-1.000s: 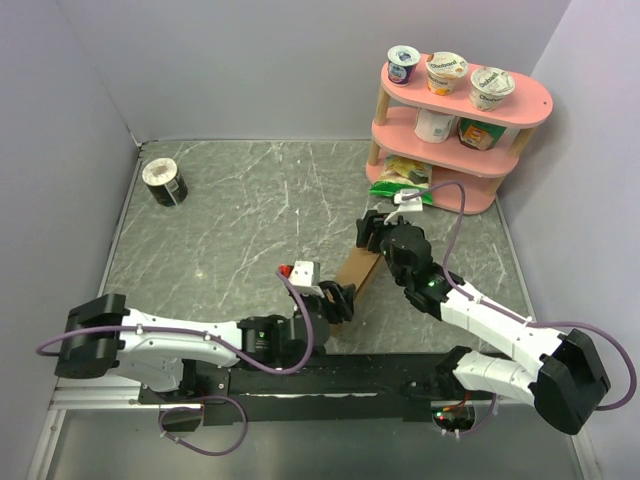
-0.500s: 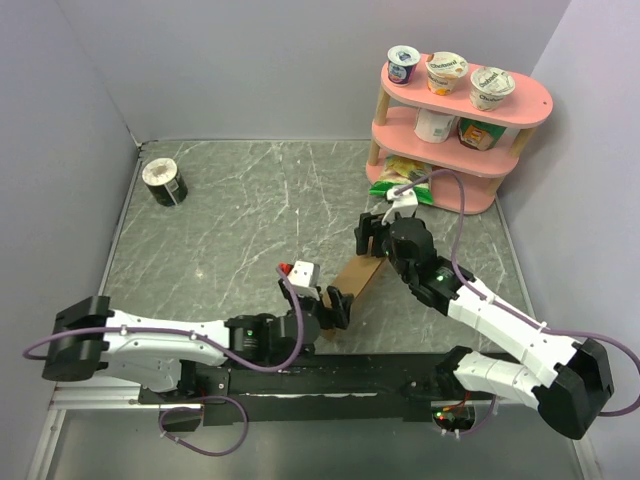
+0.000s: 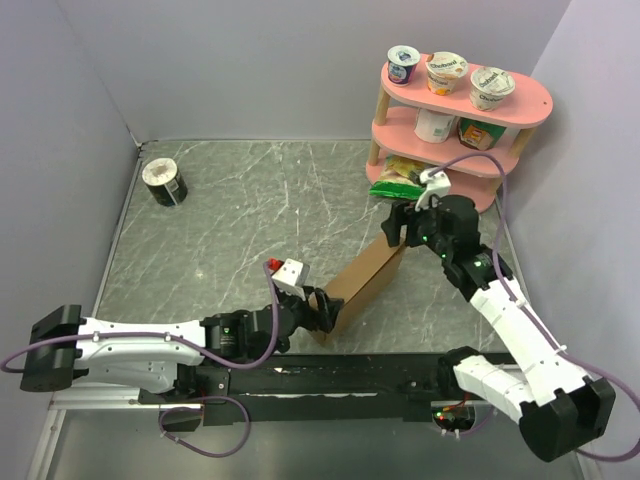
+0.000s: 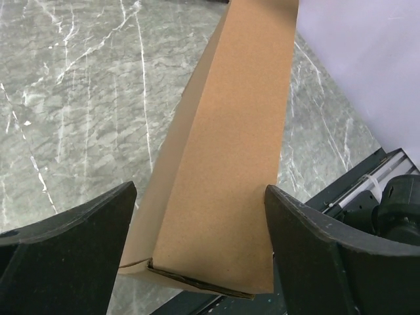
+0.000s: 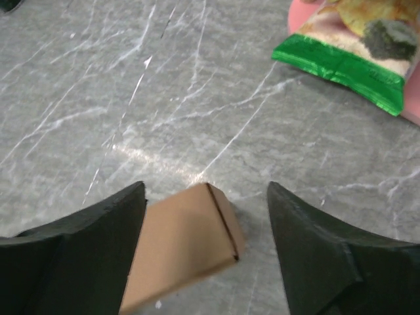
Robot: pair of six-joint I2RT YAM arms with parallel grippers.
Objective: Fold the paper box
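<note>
The paper box (image 3: 365, 283) is a long, closed, plain brown cardboard shape lying slantwise from the front middle towards the back right. My left gripper (image 3: 318, 314) is open and straddles its near end. In the left wrist view the box (image 4: 223, 170) fills the gap, its right edge against the right finger (image 4: 308, 243). My right gripper (image 3: 398, 232) is open over the far end. In the right wrist view that end (image 5: 187, 246) is blurred, close to the left finger (image 5: 85, 262), with clear space on the right side.
A pink three-tier shelf (image 3: 520, 100) with yogurt cups and cartons stands at the back right. A green snack bag (image 3: 402, 181) lies at its foot and also shows in the right wrist view (image 5: 341, 62). A dark can (image 3: 164, 182) is at the back left. The black front rail (image 3: 330, 375) is just in front of the box's near end.
The box's far end has swung right and back, and the box now looks longer and wider. The right gripper moved right with it. The left arm moved slightly left.
</note>
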